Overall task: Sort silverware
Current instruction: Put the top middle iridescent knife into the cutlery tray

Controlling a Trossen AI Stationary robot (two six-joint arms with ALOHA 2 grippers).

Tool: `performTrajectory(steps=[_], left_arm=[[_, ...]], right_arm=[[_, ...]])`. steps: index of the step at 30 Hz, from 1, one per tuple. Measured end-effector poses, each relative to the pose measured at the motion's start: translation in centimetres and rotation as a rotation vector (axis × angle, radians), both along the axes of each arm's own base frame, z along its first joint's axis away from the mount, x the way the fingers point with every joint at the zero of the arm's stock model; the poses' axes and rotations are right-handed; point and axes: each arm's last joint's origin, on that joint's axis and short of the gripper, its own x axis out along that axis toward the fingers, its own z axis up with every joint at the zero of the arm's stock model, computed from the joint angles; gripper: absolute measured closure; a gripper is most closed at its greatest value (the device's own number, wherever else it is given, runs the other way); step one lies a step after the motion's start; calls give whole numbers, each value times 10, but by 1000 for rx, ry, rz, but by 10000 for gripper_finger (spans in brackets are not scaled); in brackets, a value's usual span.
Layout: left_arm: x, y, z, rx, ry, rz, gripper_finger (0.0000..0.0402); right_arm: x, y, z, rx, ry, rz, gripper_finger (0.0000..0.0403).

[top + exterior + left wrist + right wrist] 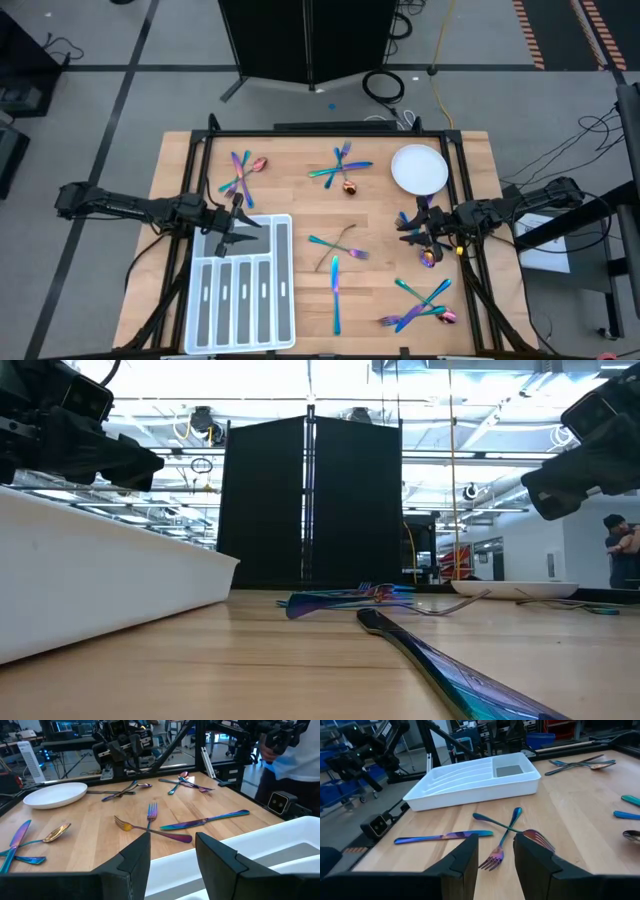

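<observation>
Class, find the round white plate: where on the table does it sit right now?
In the high view the white plate sits on the table's far right part, just beyond the right gripper, with a crossed pile of silverware to its left.

No text, label, brand or number can be read anywhere in these views. The white placard (pixel 31 760) standing in the room at about ten o'clock in the left wrist view carries dark markings, but they are too small to make out. The white tray (pixel 475 780), the plate (pixel 419 168) and the silverware (pixel 337 293) bear no legible marks.
</observation>
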Motion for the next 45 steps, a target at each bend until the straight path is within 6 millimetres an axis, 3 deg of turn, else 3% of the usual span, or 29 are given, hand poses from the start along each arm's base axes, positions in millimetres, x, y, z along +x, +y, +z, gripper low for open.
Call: performTrajectory(steps=[6, 11, 16, 21, 25, 30, 33, 37, 45], left_arm=[[0, 0, 0, 0, 0, 0, 244], [0, 0, 0, 0, -1, 0, 244], [0, 0, 0, 9, -4, -1, 244], [0, 0, 1, 98, -42, -12, 244], [1, 0, 7, 89, -100, -8, 244], [0, 0, 25, -317, -179, 15, 244], [-2, 2, 35, -429, -271, 47, 244], [-7, 3, 51, -572, -406, -1, 244], [-22, 4, 75, -696, -658, -112, 244]], right_arm=[[0, 0, 3, 148, -6, -24, 291], [2, -4, 22, 279, -164, -163, 291], [5, -8, 72, 244, -286, -325, 291], [18, -5, 124, 186, -215, -374, 291], [37, 0, 159, 260, -100, -395, 291], [61, 7, 188, 362, 81, -453, 291], [79, 12, 193, 371, 167, -488, 291], [107, 20, 191, 259, 234, -473, 291], [145, 30, 182, 37, 280, -416, 291]])
